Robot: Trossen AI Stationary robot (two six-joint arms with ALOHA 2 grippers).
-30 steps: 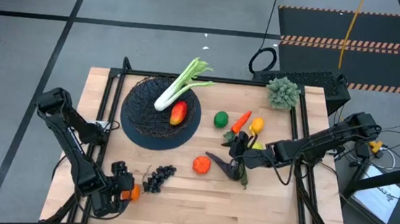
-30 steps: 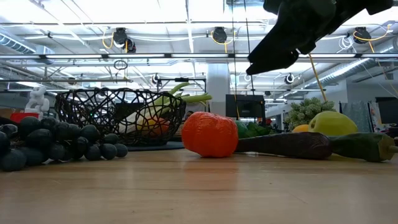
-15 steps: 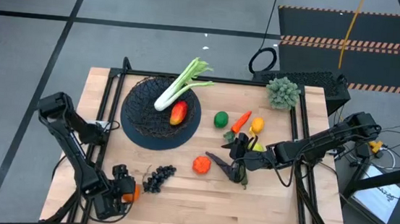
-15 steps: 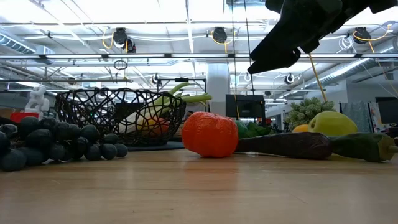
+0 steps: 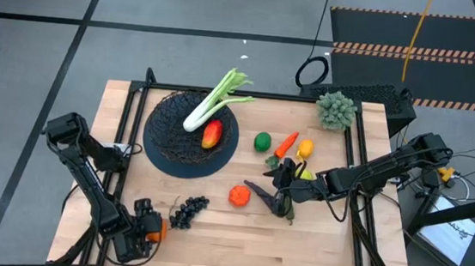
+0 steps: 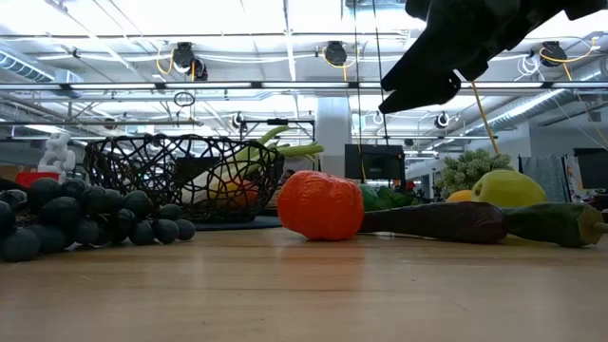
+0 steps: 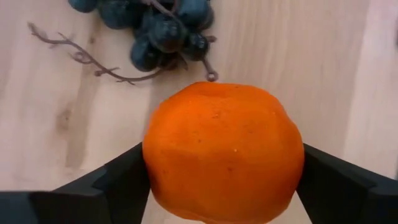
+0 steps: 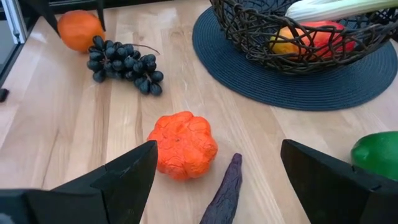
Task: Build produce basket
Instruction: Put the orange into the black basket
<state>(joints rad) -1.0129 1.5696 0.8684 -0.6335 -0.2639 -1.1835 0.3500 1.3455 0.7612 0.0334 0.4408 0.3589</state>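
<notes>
Left gripper (image 5: 145, 228): at the table's near-left corner. My 2 fingers (image 7: 118, 180) sit against both sides of the orange (image 7: 224, 152), clamped on it or nearly so; it looks held, with the wood close below.
Right gripper (image 5: 277, 197): hovers with its fingers apart above the eggplant (image 8: 225, 193) near mid-table, gripping nothing. The pumpkin (image 8: 181, 144) lies just beside the eggplant.
Basket (image 5: 161, 139): at the far-left of the table on a dark mat (image 8: 261, 81). It holds 2 items: the mango (image 5: 211, 133) and the stalk (image 5: 215, 97), whose leafy end overhangs the far rim.
Key relation: the basket lies away from my left gripper, toward the table's far side and a little to the right. The grapes (image 5: 187, 212) lie just beside the orange on that side, so I judge the lift must clear them first. The orange is round and has no long axis to align.
Nearer arm: left for the orange and grapes; right for the eggplant, pumpkin, apple (image 5: 262, 141), carrot (image 5: 286, 144) and lemon (image 5: 305, 147).
Change: compared with 1 second ago, my left fingers have drawn in onto the orange and the gripper has shifted slightly. The right arm and the produce lie unchanged.
</notes>
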